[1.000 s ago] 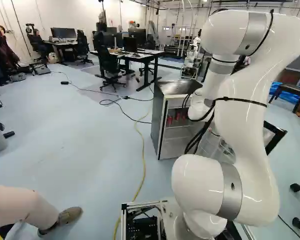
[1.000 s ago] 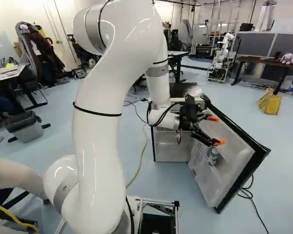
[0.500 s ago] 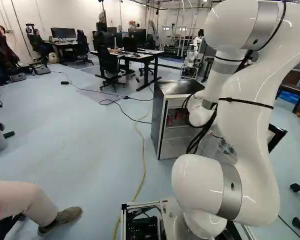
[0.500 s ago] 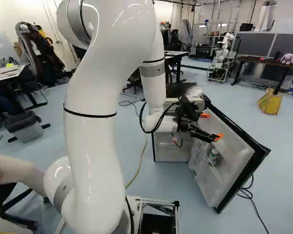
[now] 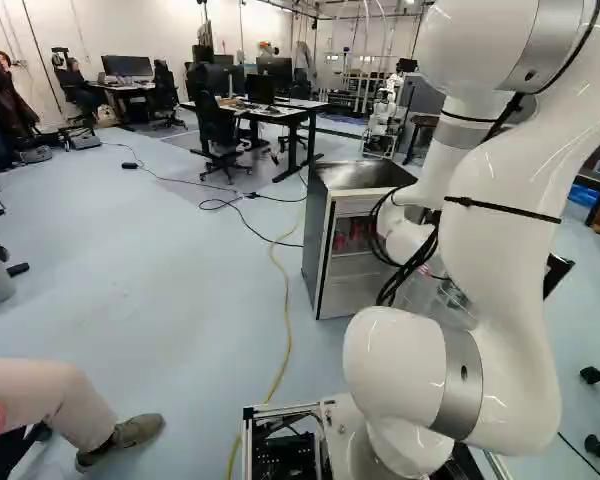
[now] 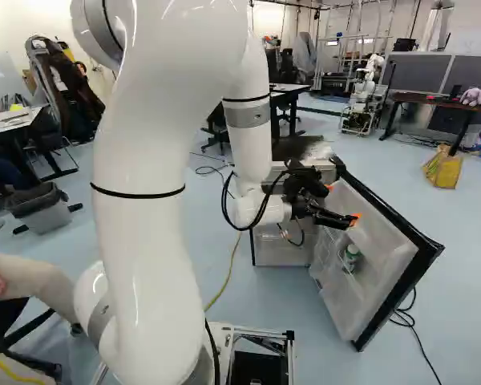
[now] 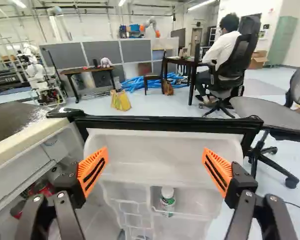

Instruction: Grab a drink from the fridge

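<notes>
In the right base view my gripper [image 6: 343, 204] reaches in front of the inner side of the open fridge door [image 6: 385, 265]. The wrist view shows the gripper [image 7: 155, 167] wide open, nothing between its orange pads, facing the white door liner. A white bottle with a green label [image 7: 167, 201] sits in a door compartment, below and beyond the fingers. Red cans [image 7: 42, 190] stand inside the fridge, beside one finger; they also show on a shelf in the left base view. The fridge body [image 5: 325, 245] stands beyond my arm, partly hidden by it.
A yellow cable [image 5: 286, 320] runs along the floor to the base. An office chair [image 7: 275, 120] stands beyond the door's free edge. Another robot [image 6: 367, 92] stands in the background. A person's leg [image 5: 55, 395] is close beside the base.
The arm has shifted, its upper part rightward in the left base view and leftward in the right base view. The gripper has turned and drawn slightly back from the door. The base, fridge and door have stayed put.
</notes>
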Robot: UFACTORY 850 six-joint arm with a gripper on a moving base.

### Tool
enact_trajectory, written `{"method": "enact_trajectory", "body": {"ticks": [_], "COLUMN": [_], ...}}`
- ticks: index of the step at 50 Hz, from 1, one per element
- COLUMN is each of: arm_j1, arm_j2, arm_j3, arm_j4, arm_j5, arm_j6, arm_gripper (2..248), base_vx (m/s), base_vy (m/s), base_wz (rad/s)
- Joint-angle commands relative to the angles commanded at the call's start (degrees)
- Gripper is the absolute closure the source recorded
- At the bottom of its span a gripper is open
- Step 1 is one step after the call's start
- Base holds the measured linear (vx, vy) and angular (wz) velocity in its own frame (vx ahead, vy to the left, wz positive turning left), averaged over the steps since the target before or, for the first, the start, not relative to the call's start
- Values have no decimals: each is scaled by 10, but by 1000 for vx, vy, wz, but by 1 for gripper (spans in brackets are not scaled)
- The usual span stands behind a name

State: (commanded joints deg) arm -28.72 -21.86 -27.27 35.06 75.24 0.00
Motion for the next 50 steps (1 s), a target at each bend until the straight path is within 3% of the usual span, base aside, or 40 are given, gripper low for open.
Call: {"method": "enact_trajectory", "body": {"ticks": [26,50], "arm_j1": [-39,-81], "arm_j2": [34,65], "arm_j3": [45,84], "arm_j4": [-157,-301], "arm_j5": [-16,-60], "arm_j6": [0,0], "arm_gripper": [3,3], "base_vx": [0,0], "base_vy": [0,0], "base_wz": [0,0]}}
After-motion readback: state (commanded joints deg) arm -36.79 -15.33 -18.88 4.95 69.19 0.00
